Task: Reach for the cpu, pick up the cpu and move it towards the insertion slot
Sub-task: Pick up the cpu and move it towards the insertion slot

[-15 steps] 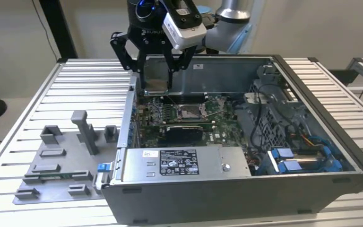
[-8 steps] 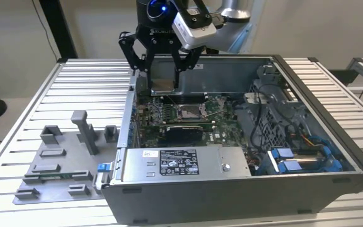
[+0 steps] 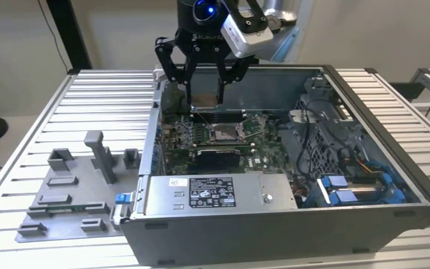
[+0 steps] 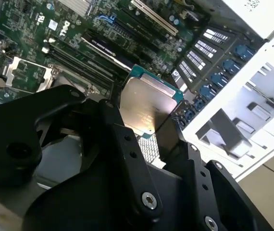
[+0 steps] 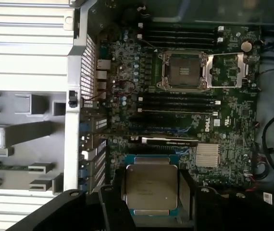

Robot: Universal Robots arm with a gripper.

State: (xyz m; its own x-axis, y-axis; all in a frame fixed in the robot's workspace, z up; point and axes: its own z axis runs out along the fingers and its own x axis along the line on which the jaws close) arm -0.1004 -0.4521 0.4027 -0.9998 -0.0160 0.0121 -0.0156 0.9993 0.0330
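The cpu [image 3: 204, 96] is a thin square chip with a silvery top and a green rim. My gripper [image 3: 206, 84] is shut on it, with a black finger on each side. It hangs above the green motherboard, inside the back of the open computer case [image 3: 394, 168]. Both wrist views show the cpu [image 4: 146, 103] [image 5: 151, 187] clamped between the fingers [image 4: 127, 144] [image 5: 109, 204]. The insertion slot [image 3: 225, 132] is a square socket with a metal frame and a brownish centre. It lies on the board a little farther from the case front than the cpu. Its frame [image 4: 25, 77] [image 5: 182, 72] stands open, apart from the cpu.
Grey fixture blocks [image 3: 73, 185] stand on the slatted table at the exterior view's left. A power supply with a white label [image 3: 211, 193] spans the case front. Cables and blue parts [image 3: 349, 188] crowd the case's right side. Memory slots [image 5: 178, 103] flank the socket.
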